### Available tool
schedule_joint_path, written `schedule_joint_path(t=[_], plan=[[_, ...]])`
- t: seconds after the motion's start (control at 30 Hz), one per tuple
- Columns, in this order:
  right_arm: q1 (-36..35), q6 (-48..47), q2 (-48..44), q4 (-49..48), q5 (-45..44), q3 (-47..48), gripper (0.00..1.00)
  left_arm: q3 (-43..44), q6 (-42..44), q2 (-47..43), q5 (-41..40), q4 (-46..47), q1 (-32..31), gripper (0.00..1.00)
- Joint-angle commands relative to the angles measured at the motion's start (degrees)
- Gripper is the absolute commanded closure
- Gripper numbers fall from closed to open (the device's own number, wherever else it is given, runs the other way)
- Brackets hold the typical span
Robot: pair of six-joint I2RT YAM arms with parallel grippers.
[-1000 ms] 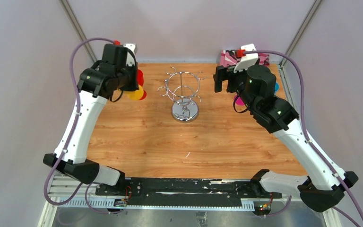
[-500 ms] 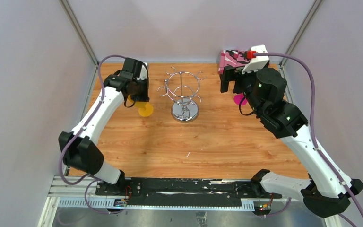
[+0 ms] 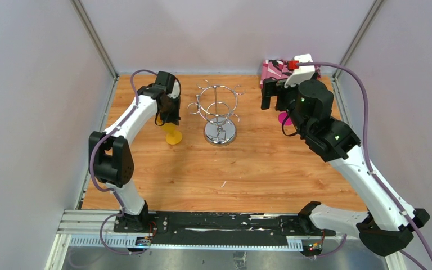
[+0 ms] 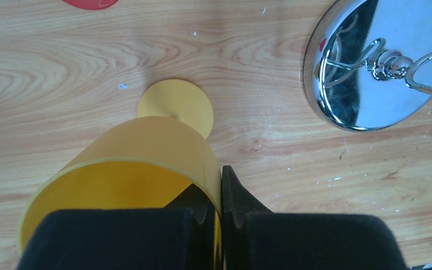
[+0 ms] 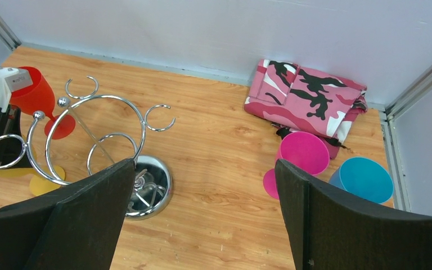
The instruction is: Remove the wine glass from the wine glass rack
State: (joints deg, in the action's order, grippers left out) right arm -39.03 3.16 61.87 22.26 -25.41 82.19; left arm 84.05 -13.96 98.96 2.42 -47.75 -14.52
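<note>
The yellow wine glass [image 3: 172, 135] stands upright to the left of the wine glass rack [image 3: 218, 109], off its hooks. Its round foot [image 4: 175, 104] is down at the wooden tabletop. My left gripper [image 4: 220, 191] is shut on the wall of the yellow cup [image 4: 146, 146], one finger inside the rim and one outside. From above, the left gripper [image 3: 169, 112] hangs directly over the glass. The rack's mirrored base [image 4: 371, 62] lies just right of it. My right gripper [image 5: 205, 169] is open and holds nothing; it hovers at the back right, facing the rack [image 5: 90, 129].
A red glass [image 5: 36, 93] stands behind the left gripper near the back left. A pink glass [image 5: 301, 154] and a blue glass [image 5: 365, 180] stand at the back right beside a folded pink camouflage cloth [image 5: 309, 93]. Walls close in the back and both sides.
The left arm has swung towards the rack and lowered the yellow glass from a raised, tilted hold to upright on the table. The right arm has shifted only slightly.
</note>
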Motion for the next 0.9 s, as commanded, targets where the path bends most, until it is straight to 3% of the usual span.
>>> schedule_joint_path(t=[0.0,0.37,0.67,0.8,0.87], plan=[[-0.48,-0.54,0.62,-0.88,-0.68,-0.5,0.01,1.43,0.77,-0.05,-0.35,1.3,0.19,1.0],[-0.45,-0.26,-0.81,-2.07,-0.13,-1.57,0.01,-1.12,-0.31,-1.37,-2.31,1.41,-0.04,0.98],[-0.45,0.22,-0.85,-2.66,0.83,-2.05,0.01,-4.59,-2.39,-3.84,-9.67,2.78,-1.94,0.96],[-0.45,0.32,-0.81,-2.71,0.98,-2.08,0.01,-6.32,-3.15,-5.25,-11.84,3.8,-2.17,0.92],[-0.45,0.27,-0.79,-2.75,1.05,-2.07,0.01,-7.07,-3.12,-6.08,-11.9,4.56,-2.18,0.85]])
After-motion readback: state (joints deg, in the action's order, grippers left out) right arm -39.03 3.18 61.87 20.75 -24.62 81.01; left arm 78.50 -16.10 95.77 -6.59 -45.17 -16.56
